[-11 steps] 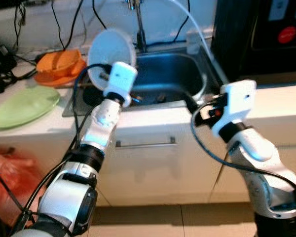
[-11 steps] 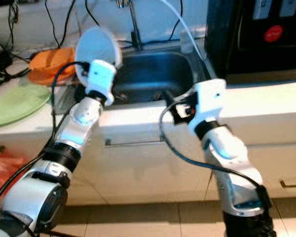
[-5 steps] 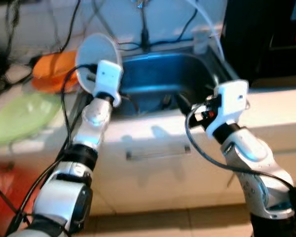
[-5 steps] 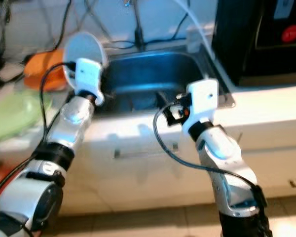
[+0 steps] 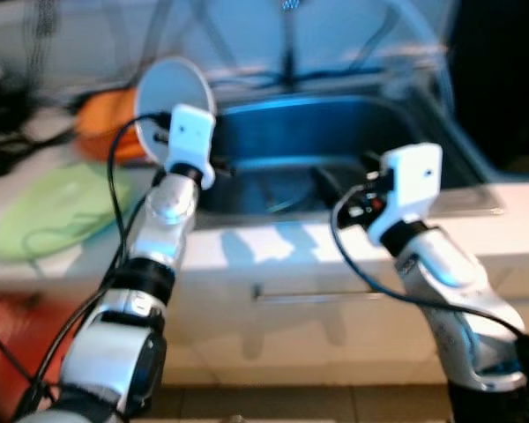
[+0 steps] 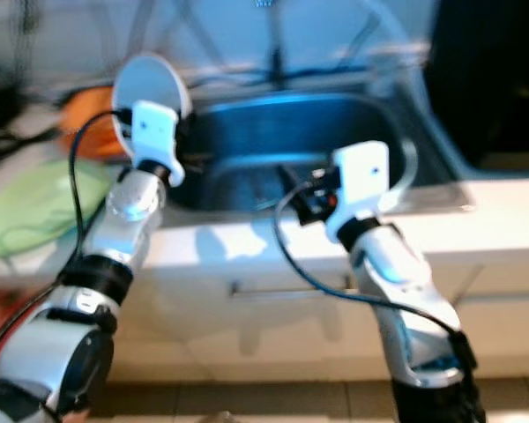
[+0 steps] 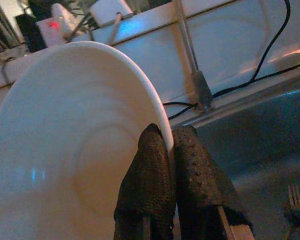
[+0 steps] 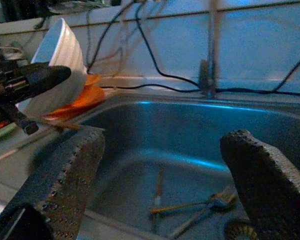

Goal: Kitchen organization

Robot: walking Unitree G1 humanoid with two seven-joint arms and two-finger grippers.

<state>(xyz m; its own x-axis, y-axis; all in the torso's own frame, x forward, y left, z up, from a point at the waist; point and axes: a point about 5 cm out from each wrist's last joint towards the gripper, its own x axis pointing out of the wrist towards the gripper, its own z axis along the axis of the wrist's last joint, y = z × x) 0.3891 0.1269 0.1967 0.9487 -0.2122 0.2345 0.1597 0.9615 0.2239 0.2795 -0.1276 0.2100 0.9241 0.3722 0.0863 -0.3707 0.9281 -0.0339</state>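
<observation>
Two arms reach ahead of me in the eye views, both raised over the steel sink (image 5: 335, 132). My left gripper (image 5: 159, 141) holds a white bowl (image 5: 163, 88) upright on its edge, just above the sink's near-left corner. Beyond that gripper, on the counter, sits an orange dish (image 5: 101, 132), and nearer to me on the same side lies a pale green plate (image 5: 57, 211). My right gripper (image 5: 331, 181) hangs over the front part of the basin, well apart from the white bowl. A faucet (image 5: 288, 44) rises behind the sink, with black cables (image 5: 44, 35) trailing along the wall. These views are somewhat blurred.

From the left wrist, my two black fingers (image 7: 150, 175) are pressed together on the bowl's rim (image 7: 155, 107), one finger on each face, so the bowl is clamped between them. Past the fingers I see the faucet's base and, deep in the basin, the tines of a fork (image 7: 297, 197).

From the right wrist, my fingers (image 8: 65, 175) stand wide apart with nothing between them. Below the gap lies the sink floor, with a fork (image 8: 210, 202) and other thin utensils beside the drain (image 8: 240, 230). Across the basin from this gripper I see the white bowl standing up in my left gripper, with the orange dish just behind it.
</observation>
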